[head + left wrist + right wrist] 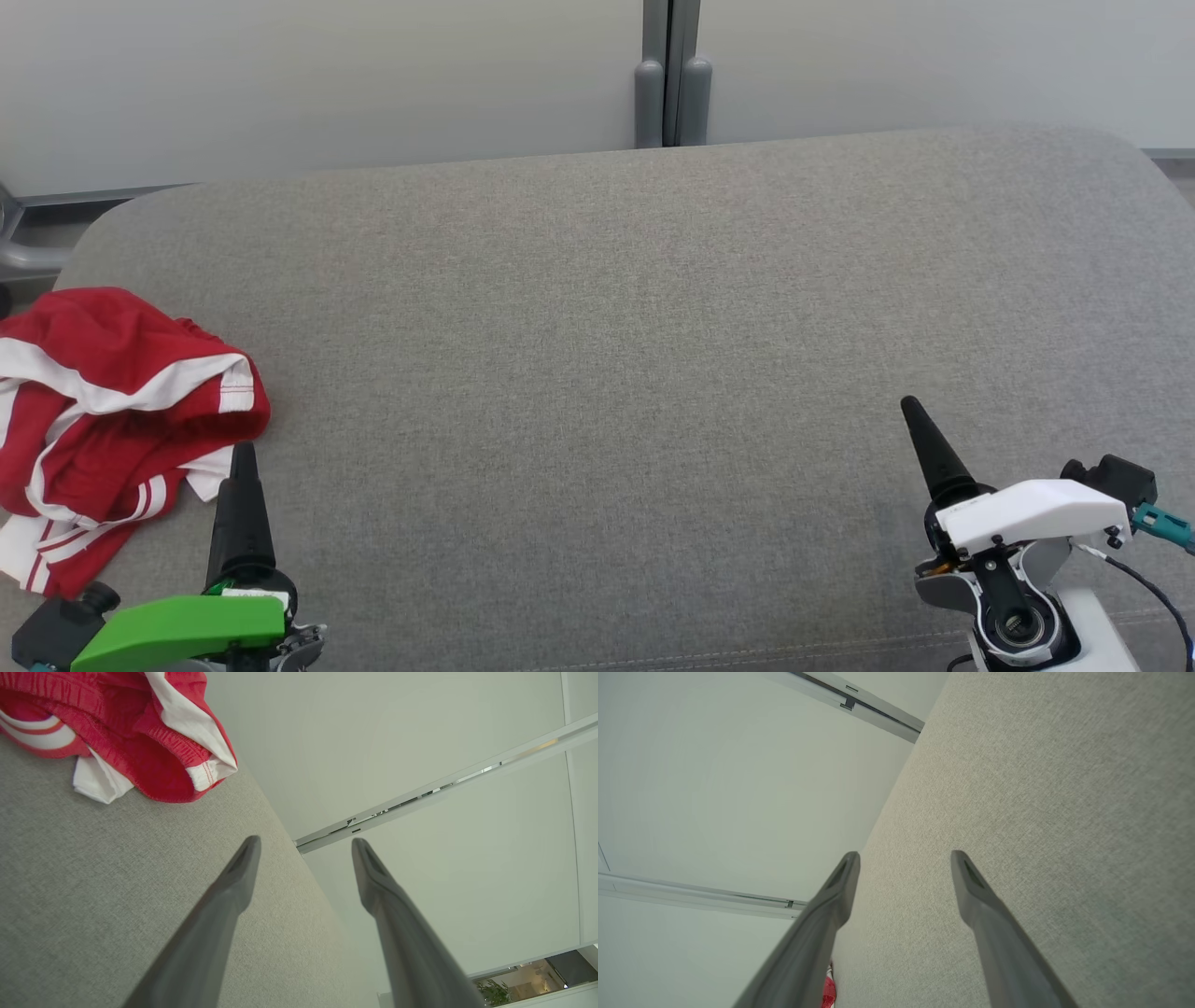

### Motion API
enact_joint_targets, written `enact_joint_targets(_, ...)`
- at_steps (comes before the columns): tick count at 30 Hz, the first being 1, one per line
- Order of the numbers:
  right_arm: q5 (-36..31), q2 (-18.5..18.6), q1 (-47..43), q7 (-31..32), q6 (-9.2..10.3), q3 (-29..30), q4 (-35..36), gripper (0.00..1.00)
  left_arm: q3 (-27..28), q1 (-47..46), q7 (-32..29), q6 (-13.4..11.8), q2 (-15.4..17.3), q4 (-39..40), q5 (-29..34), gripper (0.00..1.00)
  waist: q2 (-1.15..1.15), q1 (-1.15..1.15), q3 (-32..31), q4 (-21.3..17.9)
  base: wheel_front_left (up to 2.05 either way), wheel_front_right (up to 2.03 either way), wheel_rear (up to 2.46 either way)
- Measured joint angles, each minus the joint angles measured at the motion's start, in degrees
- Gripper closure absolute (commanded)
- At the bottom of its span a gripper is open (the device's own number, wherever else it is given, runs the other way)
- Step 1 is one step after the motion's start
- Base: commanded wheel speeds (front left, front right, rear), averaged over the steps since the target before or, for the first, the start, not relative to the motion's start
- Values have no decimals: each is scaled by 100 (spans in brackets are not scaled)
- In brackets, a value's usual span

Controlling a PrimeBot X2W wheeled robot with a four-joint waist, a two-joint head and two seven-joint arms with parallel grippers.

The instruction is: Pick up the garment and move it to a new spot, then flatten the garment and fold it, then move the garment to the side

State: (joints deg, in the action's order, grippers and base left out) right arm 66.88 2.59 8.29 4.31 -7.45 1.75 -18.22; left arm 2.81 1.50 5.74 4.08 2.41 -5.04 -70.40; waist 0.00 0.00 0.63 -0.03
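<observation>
The garment (112, 420) is red with white stripes and lies crumpled at the left edge of the grey padded surface (607, 373). In the left wrist view the garment (140, 732) sits at the upper left, ahead of the fingers and apart from them. My left gripper (245, 457) hovers just right of the garment's near corner; its fingers (233, 882) are spread open and hold nothing. My right gripper (920, 420) stands at the lower right, far from the garment, open and empty, with its fingers (980, 896) over bare fabric. A sliver of the garment (828, 991) peeks out at the bottom of the right wrist view.
A pale wall (327, 75) with a grey vertical post (672, 84) runs behind the surface. A grey metal frame (19, 243) sits at the far left. The surface's rounded far corners and its left edge by the garment bound the workspace.
</observation>
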Motion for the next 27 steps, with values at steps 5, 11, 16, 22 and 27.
enact_joint_targets(5,-572,1,31,-151,-1,-79,7,0,-85,-7,67,-55,1,37,754,0,0,0,6,2,0,0,0)
enact_joint_targets(11,-1212,1,88,-315,-1,-166,5,0,-143,-31,141,-119,8,53,1504,0,0,0,6,7,0,0,0)
enact_joint_targets(16,-1674,1,140,-445,-1,-246,2,0,-235,-52,199,-187,68,-41,2105,0,0,0,0,7,0,0,0)
enact_joint_targets(22,-2178,5,153,-597,-1,-339,-38,0,-292,-92,275,-230,147,-153,2616,0,0,0,-10,9,0,0,0)
enact_joint_targets(27,-2602,27,220,-697,-1,-425,-112,0,-357,-105,315,-292,240,-334,3100,0,0,0,-26,10,0,0,0)
